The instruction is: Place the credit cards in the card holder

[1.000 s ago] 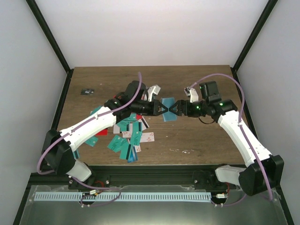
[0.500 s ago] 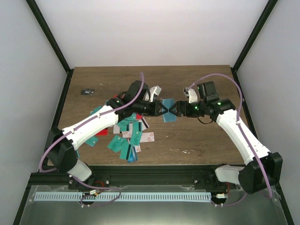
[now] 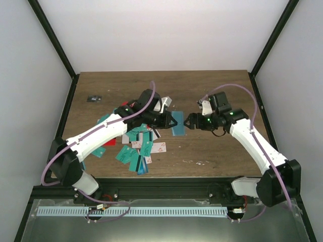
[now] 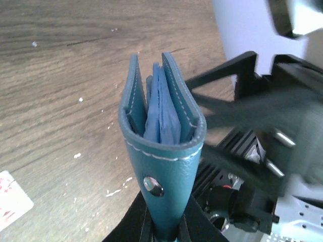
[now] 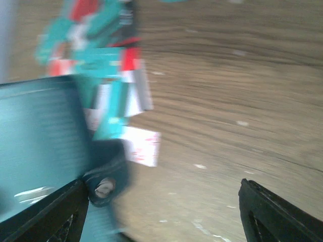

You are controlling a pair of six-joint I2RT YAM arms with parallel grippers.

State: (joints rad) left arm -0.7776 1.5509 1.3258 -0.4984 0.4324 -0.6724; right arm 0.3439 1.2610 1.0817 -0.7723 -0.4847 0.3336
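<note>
Beside card holder [image 5: 40,138], credit cards [image 5: 115,96] blurred

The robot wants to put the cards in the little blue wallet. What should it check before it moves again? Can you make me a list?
1. Left gripper clamped on the card holder: ok.
2. Card holder gaping at the top, with its inner pockets showing: ok.
3. Right gripper open, close beside the holder: ok.
4. A card between the right gripper's fingers, ready to slide in: not ok, it is empty.
5. Credit cards within reach: ok, they lie in a heap on the table beside the left arm.
6. A card already inside the holder: cannot tell.
</note>
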